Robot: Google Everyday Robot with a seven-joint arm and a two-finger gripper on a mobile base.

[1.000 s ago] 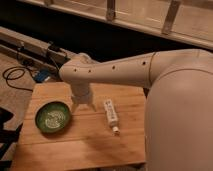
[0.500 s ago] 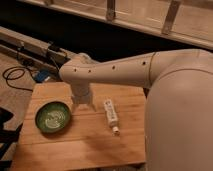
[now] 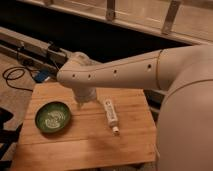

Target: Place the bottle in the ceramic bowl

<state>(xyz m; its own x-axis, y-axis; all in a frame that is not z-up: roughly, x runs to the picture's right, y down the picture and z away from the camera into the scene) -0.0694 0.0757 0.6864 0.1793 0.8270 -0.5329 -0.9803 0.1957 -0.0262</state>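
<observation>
Two things lie mid-frame: bottle (image 3: 111, 114) right, bowl (image 3: 52, 117) left. The gripper (image 3: 82, 102), spread wide and empty, hangs between them. If it descended off-centre, it could roll the bottle away.

We count one bottle (image 3: 110, 115) and one bowl (image 3: 52, 117), both on one wooden counter (image 3: 90, 145). We see one robot arm (image 3: 125, 72) with one end effector (image 3: 83, 102), which hangs well above the counter between the bowl and the bottle. On the floor at left, we count one dark cable (image 3: 14, 75).
</observation>
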